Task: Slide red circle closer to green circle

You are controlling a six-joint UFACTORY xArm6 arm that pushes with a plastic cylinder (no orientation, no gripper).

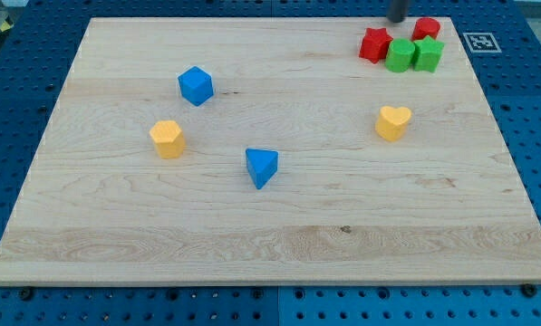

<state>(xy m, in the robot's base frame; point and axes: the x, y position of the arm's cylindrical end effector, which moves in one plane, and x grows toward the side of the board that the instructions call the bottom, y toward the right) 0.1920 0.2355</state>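
The wooden counter (279, 226) fills most of the view, a pale board lying on a blue perforated surface (16, 72), with a small black-and-white marker (481, 42) just off its top right corner.

My rod (398, 9) comes in at the view's top edge, right of centre, and only its dark lower part shows. My tip (398, 21) sits at the board's top edge, just left of the red circle (426, 28) and above the cluster of blocks. I carry no gripper, so there is nothing here to spread or press together, only this bare rod.

The blocks, all small, fall into two groups. In the top right corner four are packed together: the red circle at the top, the green circle (400, 55) below and to its left, a green star (428, 53) touching the green circle's right side, and a red star (374, 43) touching its upper left. The red circle lies just above both green blocks, very near or touching them.

Well apart from these, a yellow heart (392, 121) sits lower on the right. A blue cube (196, 85), a yellow hexagon (167, 139) and a blue triangle (261, 167) are spread over the left and middle.
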